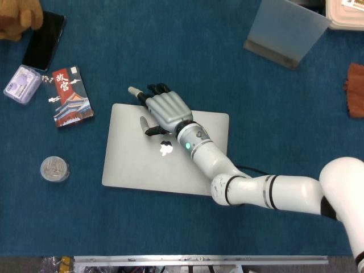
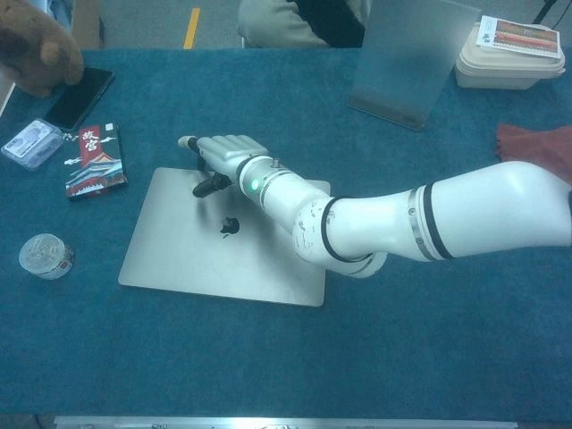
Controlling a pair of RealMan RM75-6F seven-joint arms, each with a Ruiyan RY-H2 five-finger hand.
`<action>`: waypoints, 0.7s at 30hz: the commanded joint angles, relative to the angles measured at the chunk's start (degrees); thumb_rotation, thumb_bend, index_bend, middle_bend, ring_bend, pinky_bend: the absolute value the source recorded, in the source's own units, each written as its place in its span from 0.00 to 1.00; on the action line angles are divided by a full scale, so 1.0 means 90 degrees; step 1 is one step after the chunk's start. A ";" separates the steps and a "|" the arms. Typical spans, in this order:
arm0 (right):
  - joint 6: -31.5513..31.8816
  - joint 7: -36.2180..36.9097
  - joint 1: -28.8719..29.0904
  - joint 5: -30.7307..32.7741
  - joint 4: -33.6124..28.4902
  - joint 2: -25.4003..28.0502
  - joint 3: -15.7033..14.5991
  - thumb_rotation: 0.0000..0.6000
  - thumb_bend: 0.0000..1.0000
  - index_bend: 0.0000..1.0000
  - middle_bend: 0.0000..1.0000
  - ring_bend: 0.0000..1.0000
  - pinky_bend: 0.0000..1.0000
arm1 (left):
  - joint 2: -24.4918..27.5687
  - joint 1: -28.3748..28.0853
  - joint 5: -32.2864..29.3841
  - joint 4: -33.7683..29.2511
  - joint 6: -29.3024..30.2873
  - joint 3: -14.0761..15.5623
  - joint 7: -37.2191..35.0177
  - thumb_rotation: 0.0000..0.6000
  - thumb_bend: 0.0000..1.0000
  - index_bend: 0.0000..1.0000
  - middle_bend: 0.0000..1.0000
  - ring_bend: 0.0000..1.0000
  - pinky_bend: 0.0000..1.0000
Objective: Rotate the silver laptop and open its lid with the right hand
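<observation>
**Hand flat on the closed laptop, turn under way**

On the blue table cloth, near its middle, lies the silver laptop with its lid shut and the logo facing up. Its edges run close to square with the table's near edge in the head view. The right hand rests palm-down on the lid at the far edge, fingers stretched past that edge and slightly spread, gripping nothing; the thumb lies on the lid beside the logo. No left hand appears in either view.

To judge by this, the rotating step is in hand, or nearly finished, and the lid is not yet lifted. Next, the hand would need to find the opening edge, hook its fingertips under it, and raise the lid without dragging the base.

Left of the laptop sit a small book, a clear plastic box, a dark phone and a round tin. A frosted stand is well apart at the far right.
</observation>
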 commanded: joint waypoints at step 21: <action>0.0775 0.0780 -0.0871 -0.1635 -0.2088 0.1209 -0.0467 0.59 0.36 0.00 0.24 0.00 0.03 | 0.0041 0.0010 0.0005 -0.0094 0.0028 -0.0022 0.0084 1.00 0.32 0.05 0.07 0.05 0.00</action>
